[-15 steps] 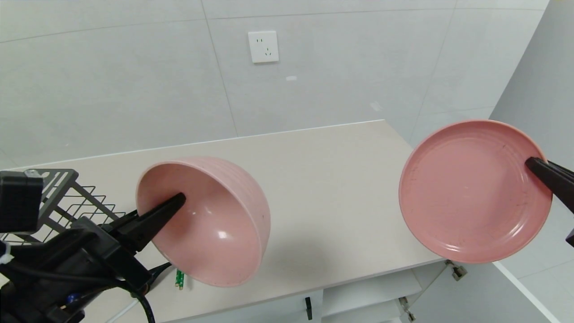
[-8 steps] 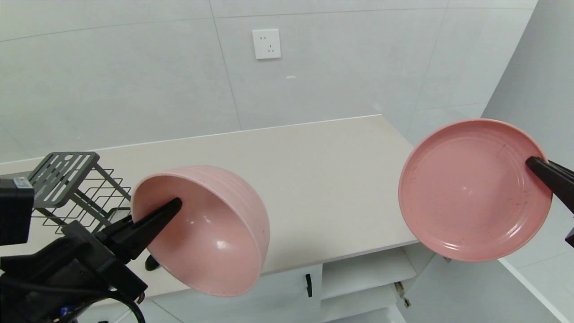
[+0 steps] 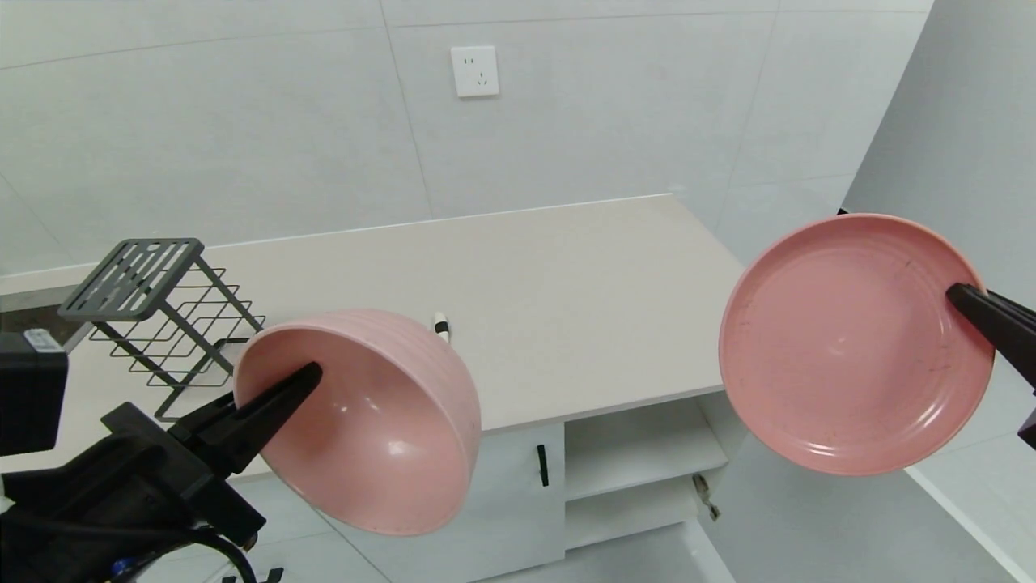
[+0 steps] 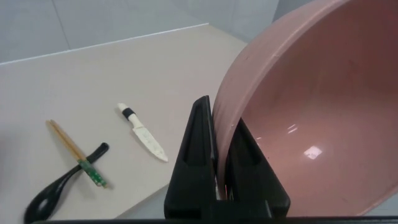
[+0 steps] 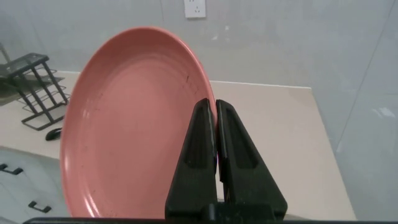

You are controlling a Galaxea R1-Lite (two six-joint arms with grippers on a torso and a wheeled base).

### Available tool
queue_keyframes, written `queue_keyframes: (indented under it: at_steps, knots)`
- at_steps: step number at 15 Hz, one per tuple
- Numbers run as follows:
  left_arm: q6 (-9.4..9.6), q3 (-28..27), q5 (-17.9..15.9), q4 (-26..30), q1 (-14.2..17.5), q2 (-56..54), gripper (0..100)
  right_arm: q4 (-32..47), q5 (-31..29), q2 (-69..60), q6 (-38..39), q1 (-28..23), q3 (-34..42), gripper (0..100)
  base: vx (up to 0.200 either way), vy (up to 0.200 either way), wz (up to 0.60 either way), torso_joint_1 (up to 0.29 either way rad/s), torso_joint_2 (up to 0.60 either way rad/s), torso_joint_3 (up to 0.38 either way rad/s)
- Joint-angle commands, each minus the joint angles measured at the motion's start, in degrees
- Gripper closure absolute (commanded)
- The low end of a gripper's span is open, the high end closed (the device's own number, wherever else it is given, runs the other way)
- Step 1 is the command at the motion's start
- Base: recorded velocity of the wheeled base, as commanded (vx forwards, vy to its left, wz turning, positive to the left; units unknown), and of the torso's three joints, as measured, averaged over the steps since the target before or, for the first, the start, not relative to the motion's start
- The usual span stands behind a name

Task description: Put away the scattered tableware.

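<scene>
Left gripper [image 3: 301,380] pinches the bowl [image 3: 405,437] by its rim, right gripper [image 3: 963,295] the plate [image 3: 842,348] rim, both aloft. Likely mid-carry; next calls for setting them down level, perhaps on the shelf [image 3: 639,453].

Large pale grey tiles cover the back wall [image 3: 243,138], with a white power socket [image 3: 474,71] above the beige table [image 3: 583,275]; below it, a white cabinet [image 3: 518,502] has open shelves [image 3: 643,449]

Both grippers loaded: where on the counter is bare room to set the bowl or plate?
The countertop is bare from the knife across to its right end. Crowded on the left: wire rack; chopsticks and black spoon lie crossed near the knife.
</scene>
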Motion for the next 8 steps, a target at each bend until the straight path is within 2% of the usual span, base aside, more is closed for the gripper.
queue_keyframes:
  at_steps: [1,3,5,8]
  knots:
    - [-0.04,0.03,0.00,-0.02,-0.01,0.03,100,-0.08,0.01,0.11,-0.01,0.04,-0.02,100,0.000,0.000,0.00,0.000,0.00,0.000]
    - [-0.04,0.03,0.00,-0.02,-0.01,0.21,100,-1.05,0.01,0.37,-0.10,0.04,-0.02,100,0.000,0.000,0.00,0.000,0.00,0.000]
    - [-0.30,-0.06,0.00,-0.28,-0.01,0.03,100,-6.76,0.01,1.95,-0.01,0.04,0.33,100,0.000,0.000,0.00,0.000,0.00,0.000]
    - [0.05,-0.06,0.00,-0.37,0.25,-0.05,100,-7.29,0.01,4.85,-0.89,0.04,1.65,100,0.000,0.000,0.00,0.000,0.00,0.000]
